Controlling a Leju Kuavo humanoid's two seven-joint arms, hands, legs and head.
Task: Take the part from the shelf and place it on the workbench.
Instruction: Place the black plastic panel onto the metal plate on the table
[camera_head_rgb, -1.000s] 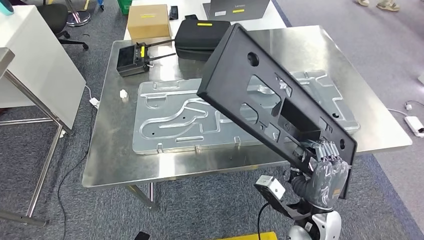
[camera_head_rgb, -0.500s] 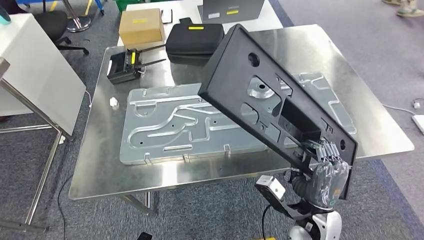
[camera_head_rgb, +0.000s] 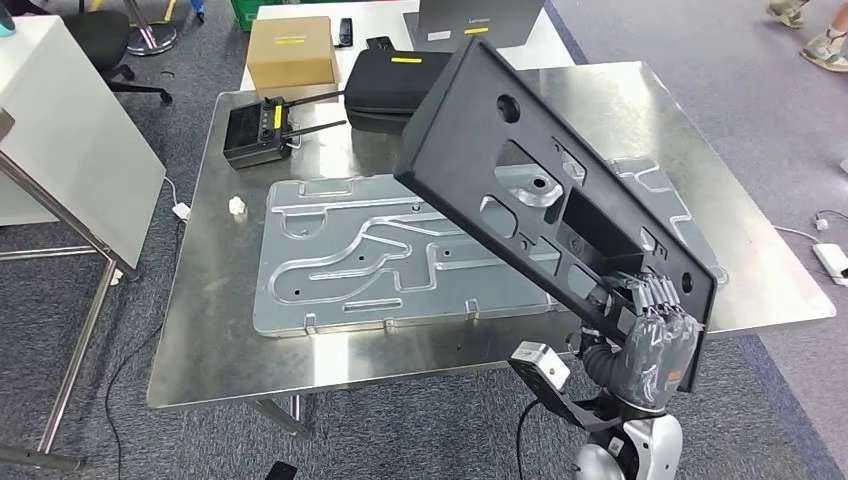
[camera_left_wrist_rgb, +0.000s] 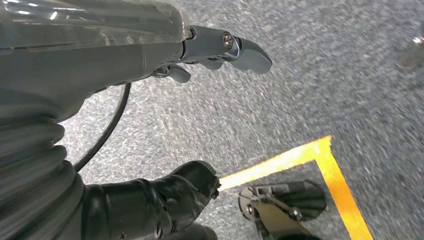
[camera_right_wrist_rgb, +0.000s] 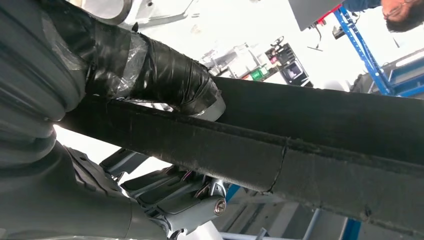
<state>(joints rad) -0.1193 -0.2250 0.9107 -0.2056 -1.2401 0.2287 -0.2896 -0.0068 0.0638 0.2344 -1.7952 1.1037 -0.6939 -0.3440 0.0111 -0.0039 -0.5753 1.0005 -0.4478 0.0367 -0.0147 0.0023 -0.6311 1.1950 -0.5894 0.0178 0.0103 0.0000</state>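
- Big black panel w/ cut-outs (camera_head_rgb: 520, 170): matt, looks like plastic; edge rough, fibrous in right wrist view.
- Steel workbench top (camera_head_rgb: 240, 330): brushed metal, dull sheen, reflective.
- Grey stamped plate w/ grooves (camera_head_rgb: 350, 260): bare metal, smooth, satin.
- Brown box (camera_head_rgb: 290, 45): matt cardboard.
- Black zip case (camera_head_rgb: 390, 75): matt, fabric-like.
- Floor (camera_head_rgb: 150, 440): grey carpet, rough pile.
- Right hand (camera_head_rgb: 655, 340): grey, matt; thumb wrapped in glossy black tape.

text: no readable words or numbers | yellow labels on cardboard box (camera_head_rgb: 292, 52), black case (camera_head_rgb: 395, 76), black controller (camera_head_rgb: 259, 135): too small to read | grey laptop (camera_head_rgb: 478, 17) lid mark: blurred
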